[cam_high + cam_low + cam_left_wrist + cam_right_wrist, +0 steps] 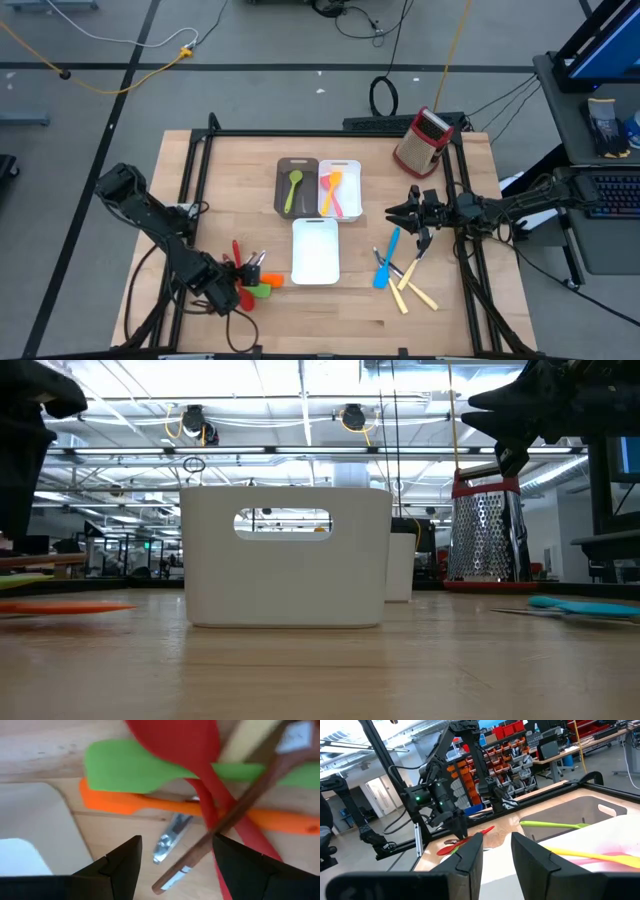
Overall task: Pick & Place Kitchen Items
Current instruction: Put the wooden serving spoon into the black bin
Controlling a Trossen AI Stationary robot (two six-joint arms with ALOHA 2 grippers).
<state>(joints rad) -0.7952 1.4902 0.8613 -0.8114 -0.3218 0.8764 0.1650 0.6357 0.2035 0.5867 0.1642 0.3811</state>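
A pile of utensils lies at the table's near left: a red spatula, a green spatula, an orange one, a brown-handled tool and a metal piece. My left gripper is open low over this pile, its fingers on either side of the brown handle's end. My right gripper is open and empty, held above the table right of the trays. A blue spatula and cream-handled knives lie flat near the right.
A dark-brown tray holds a green spoon. Beside it, a white tray holds orange and pink utensils. Another white tray stands nearer the front. The red-and-metal grater stands at the far right.
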